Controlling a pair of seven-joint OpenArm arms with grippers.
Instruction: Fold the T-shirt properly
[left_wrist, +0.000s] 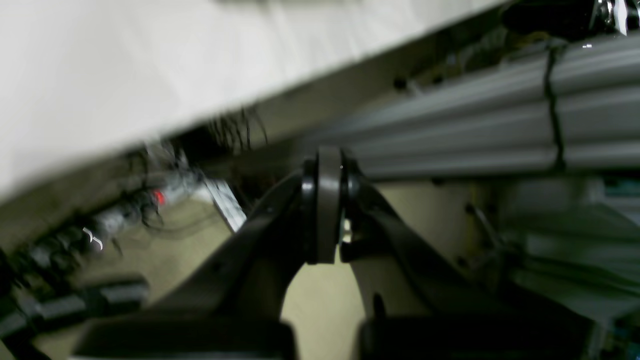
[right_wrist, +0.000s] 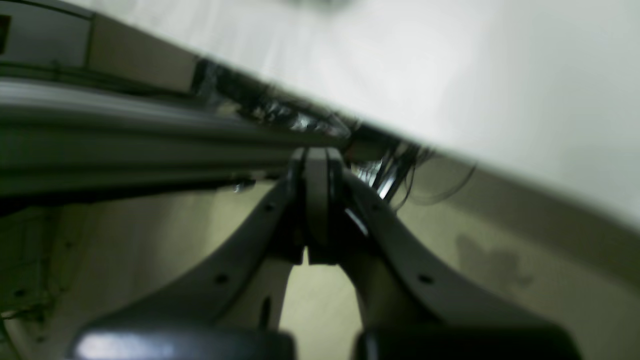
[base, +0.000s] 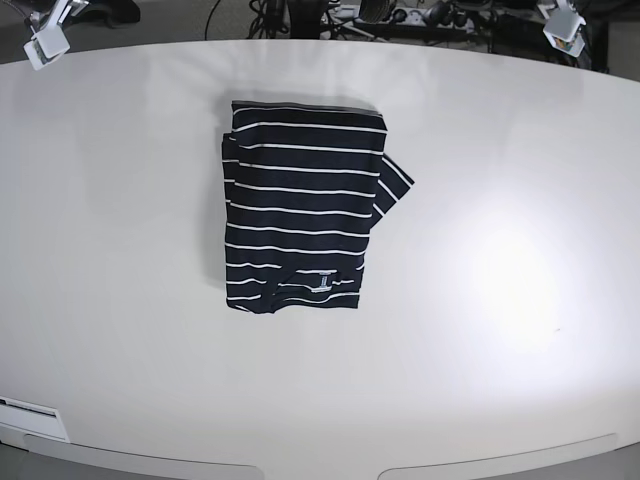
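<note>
The T-shirt (base: 300, 210) lies folded into a rough rectangle on the white table (base: 500, 300), left of the middle in the base view. It is dark navy with thin white stripes. A sleeve corner sticks out on its right side and a small white label shows near its front edge. Both grippers appear at the top corners of the base view. My left gripper (left_wrist: 327, 200) is shut with nothing between its fingers, off the table's edge. My right gripper (right_wrist: 316, 195) is likewise shut and holds nothing, also off the table's edge.
Both wrist views are blurred and show the table's top and edge, a grey aluminium rail (left_wrist: 475, 125), cables and the floor. My two grippers show at the table's far corners. Cables lie beyond the far edge.
</note>
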